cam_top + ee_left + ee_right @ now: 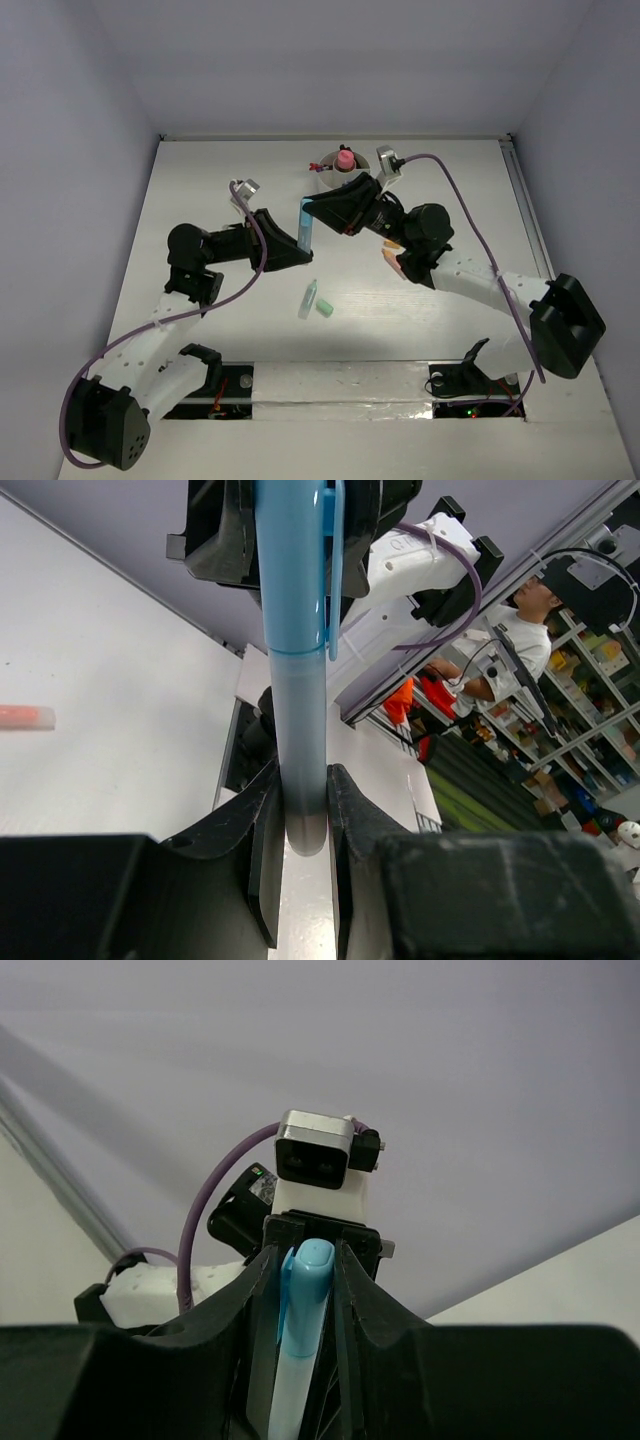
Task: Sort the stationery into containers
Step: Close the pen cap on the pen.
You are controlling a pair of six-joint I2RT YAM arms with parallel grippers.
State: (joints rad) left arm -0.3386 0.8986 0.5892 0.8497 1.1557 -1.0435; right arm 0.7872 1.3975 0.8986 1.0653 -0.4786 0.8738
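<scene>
The slim light-blue plastic pen (306, 225) bridges both arms lengthwise, left gripper (305, 815) clamped on its barrel, right gripper (305, 1275) on its cap, nearer the small round white cup (326, 161).

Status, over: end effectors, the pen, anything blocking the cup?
Copy: left end effector shut on blue pen barrel, right end effector shut on its cap end. Beyond them, white cup holds pink piece; nothing seen blocking.

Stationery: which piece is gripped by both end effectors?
The blue pen, clamped at opposite ends by the left end effector and right end effector; the green piece lies loose on the table.
</scene>
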